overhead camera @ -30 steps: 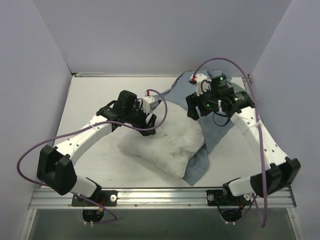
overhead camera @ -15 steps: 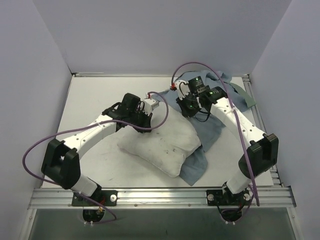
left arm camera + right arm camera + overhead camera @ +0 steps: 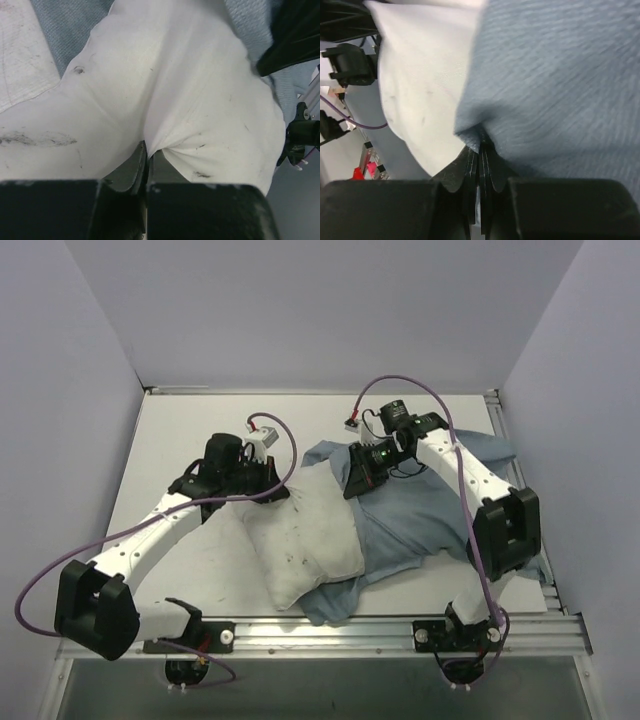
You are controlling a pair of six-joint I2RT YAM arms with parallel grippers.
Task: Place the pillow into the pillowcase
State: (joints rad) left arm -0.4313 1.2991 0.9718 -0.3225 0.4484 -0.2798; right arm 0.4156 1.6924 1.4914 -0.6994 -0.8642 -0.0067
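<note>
The white pillow [image 3: 300,550] lies near the table's middle, its far right part under the blue-grey pillowcase [image 3: 425,505], which drapes over it and spreads to the right. My left gripper [image 3: 277,494] sits at the pillow's far left corner. In the left wrist view my left gripper [image 3: 147,148] is shut on a pinched fold of the pillow [image 3: 175,90]. My right gripper [image 3: 354,480] is at the pillowcase's left edge. In the right wrist view my right gripper [image 3: 480,142] is shut on a fold of pillowcase [image 3: 560,75], with the pillow [image 3: 425,75] beside it.
Pale walls close in the white table [image 3: 180,430] on three sides. A metal rail [image 3: 320,625] runs along the near edge with both arm bases. Purple cables [image 3: 70,560] loop off each arm. Part of the pillowcase hangs near the front edge [image 3: 330,602].
Both grippers have shut, the left on the pillow and the right on the pillowcase. The right arm has drawn the pillowcase left over the pillow. The pillow has turned and shifted nearer.
</note>
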